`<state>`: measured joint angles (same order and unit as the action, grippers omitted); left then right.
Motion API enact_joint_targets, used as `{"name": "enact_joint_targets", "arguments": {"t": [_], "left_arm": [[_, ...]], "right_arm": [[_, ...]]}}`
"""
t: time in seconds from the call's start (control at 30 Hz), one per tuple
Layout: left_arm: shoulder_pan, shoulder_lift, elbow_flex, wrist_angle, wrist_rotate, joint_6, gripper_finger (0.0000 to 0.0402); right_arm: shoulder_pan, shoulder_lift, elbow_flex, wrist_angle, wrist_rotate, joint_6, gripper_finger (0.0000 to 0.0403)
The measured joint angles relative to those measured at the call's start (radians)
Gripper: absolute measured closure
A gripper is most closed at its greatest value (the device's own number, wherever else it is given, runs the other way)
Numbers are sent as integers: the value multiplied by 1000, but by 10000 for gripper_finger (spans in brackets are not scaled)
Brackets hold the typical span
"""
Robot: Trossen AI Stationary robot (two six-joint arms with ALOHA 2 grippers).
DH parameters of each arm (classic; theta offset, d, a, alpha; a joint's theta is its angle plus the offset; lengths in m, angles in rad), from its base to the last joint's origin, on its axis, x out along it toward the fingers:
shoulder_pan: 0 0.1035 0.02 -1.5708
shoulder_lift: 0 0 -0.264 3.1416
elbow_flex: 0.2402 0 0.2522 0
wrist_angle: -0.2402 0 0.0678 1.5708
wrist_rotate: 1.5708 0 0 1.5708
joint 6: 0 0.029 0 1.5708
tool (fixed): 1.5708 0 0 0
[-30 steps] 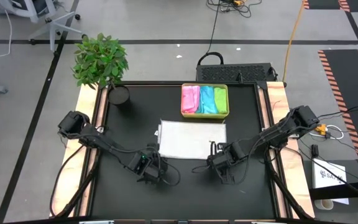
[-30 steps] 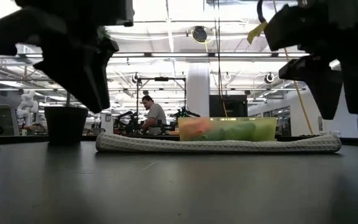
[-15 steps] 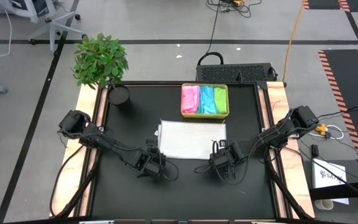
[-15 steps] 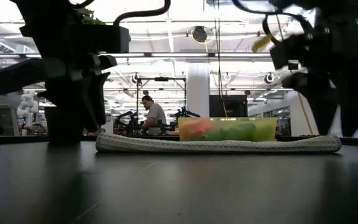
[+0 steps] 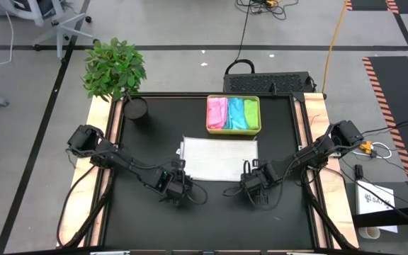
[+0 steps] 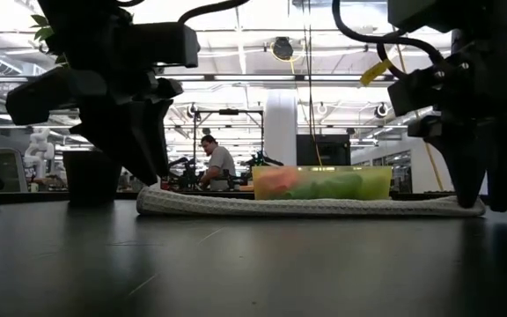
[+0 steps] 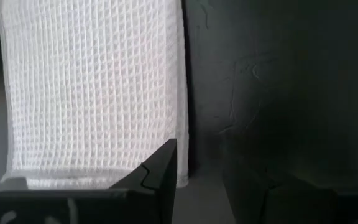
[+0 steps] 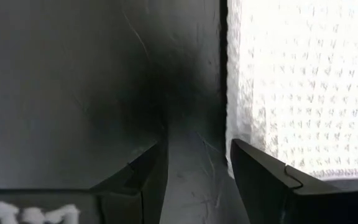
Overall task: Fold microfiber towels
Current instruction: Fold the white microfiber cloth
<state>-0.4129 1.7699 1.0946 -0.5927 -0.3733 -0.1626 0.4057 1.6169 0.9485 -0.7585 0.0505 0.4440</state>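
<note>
White towel (image 5: 218,159) lay folded mid-table, just in front of the tray (image 5: 209,117) holding the pink (image 5: 217,112), teal (image 5: 236,112) and green (image 5: 250,113) towels. Left gripper (image 5: 179,190) hung low at the towel's near-left corner, jaws parted, holding nothing. Right gripper (image 5: 252,188) sat at the near-right corner, jaws apart, empty.

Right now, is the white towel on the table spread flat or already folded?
Already folded: the white towel lies as a layered rectangle on the table.
</note>
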Motion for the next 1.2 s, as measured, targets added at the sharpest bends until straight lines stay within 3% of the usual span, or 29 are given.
{"name": "enact_joint_targets", "arguments": {"t": [0.83,0.97,1.2], "left_arm": [[70,-1,-113,103,6,23,279],[77,-1,-113,119,6,23,279],[81,-1,-113,141,7,22,279]], "right_arm": [[-1,0,3,27,-3,63,236],[-20,-20,57,-1,-28,130,236],[-33,-63,133,-66,1,44,236]]}}
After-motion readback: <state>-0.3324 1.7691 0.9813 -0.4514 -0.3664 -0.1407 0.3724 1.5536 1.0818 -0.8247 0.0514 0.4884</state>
